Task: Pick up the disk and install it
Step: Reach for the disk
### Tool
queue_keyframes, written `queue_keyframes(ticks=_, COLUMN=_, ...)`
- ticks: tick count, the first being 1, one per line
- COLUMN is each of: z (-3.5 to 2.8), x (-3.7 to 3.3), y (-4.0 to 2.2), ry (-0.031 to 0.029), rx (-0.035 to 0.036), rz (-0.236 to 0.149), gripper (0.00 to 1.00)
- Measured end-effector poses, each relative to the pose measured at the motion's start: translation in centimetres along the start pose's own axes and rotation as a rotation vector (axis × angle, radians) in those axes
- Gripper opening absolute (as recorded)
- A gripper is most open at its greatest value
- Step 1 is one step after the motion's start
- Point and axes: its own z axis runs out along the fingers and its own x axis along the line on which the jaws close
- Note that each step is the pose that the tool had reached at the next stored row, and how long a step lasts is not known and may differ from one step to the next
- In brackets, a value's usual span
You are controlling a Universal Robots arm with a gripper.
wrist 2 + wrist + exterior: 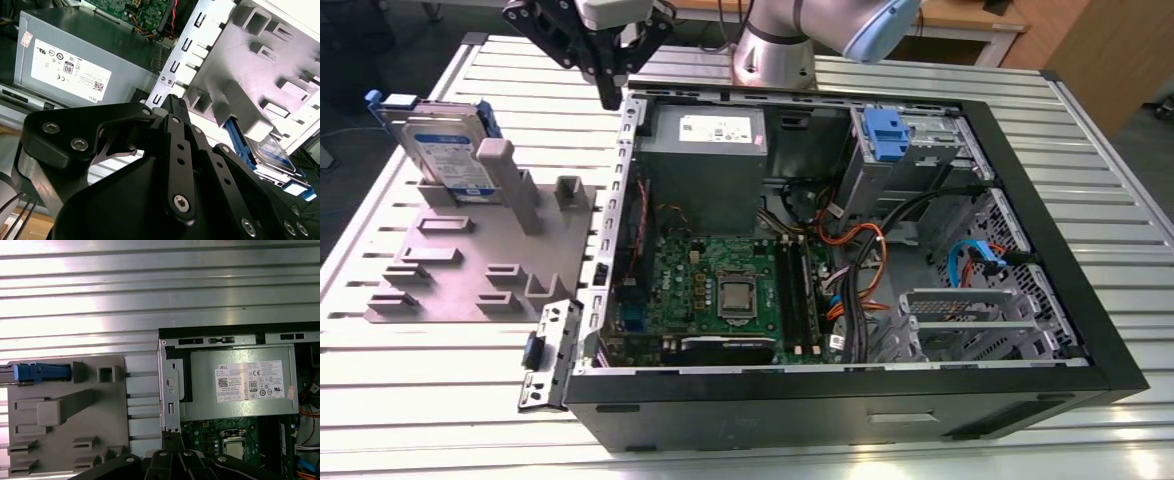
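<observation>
In the exterior view, the black linkage-fingered tool (pixel 611 98) hangs at eleven o'clock with its fingers drawn together, gripping nothing. Its tip is above the side wall of the open black computer case (pixel 854 410), beside the grey boxy power supply (pixel 707 140). The silver-grey disk in its bright blue plastic carrier (pixel 447 150) stands on edge at ten o'clock, leaning against a post of the grey plastic fixture plate (pixel 467 260). The plate lies on the ribbed metal surface (pixel 454 400), at nine o'clock from the case.

In the second wrist view, the tool (pixel 172 100) tapers to one closed tip between the power supply (pixel 75 55) and the plate (pixel 280 55). The disk (pixel 272 152) sits behind a post.

In the first wrist view, the tool (pixel 172 437) sits over the case wall. The disk (pixel 42 372) shows edge-on at the plate's (pixel 65 425) far corner, well apart from the tool.
</observation>
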Motion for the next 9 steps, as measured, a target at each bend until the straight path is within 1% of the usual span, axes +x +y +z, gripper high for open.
queue_keyframes(ticks=3, z=0.00, x=0.05, y=0.00, ry=0.0000, rx=0.0000, rz=0.000, gripper=0.11)
queue_keyframes(ticks=9, z=-0.01, x=0.36, y=-0.03, ry=0.0000, rx=-0.0001, rz=0.000, gripper=0.11)
